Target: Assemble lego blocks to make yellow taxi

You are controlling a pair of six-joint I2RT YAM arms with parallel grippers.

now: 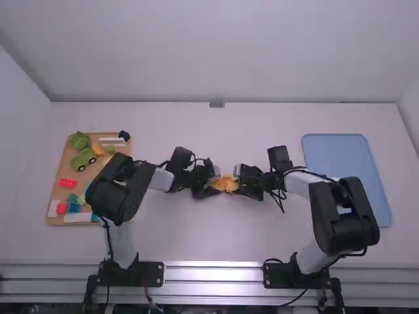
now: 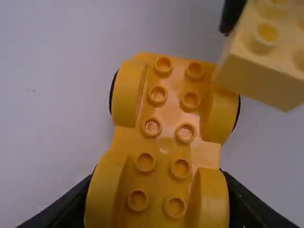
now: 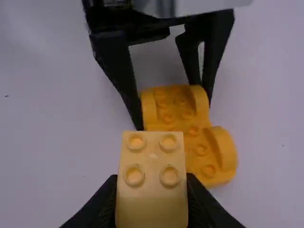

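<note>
Near the table's middle, in the high view, my left gripper (image 1: 213, 186) and my right gripper (image 1: 238, 186) face each other at the orange-yellow car base (image 1: 225, 184). In the left wrist view, my left gripper (image 2: 156, 209) is shut on one end of the studded car base (image 2: 166, 128), across its wheel arches. A pale yellow block (image 2: 266, 61) hangs above the far end's side. In the right wrist view, my right gripper (image 3: 152, 204) is shut on that yellow block (image 3: 152, 185), held over and beside the car base (image 3: 190, 123), apparently not attached.
A wooden tray (image 1: 59, 171) at the left holds green vehicle pieces (image 1: 83, 159), a red block (image 1: 68, 183) and several other blocks, with the left arm over its right side. A blue tray (image 1: 347, 173) lies at the right, behind the right arm's elbow.
</note>
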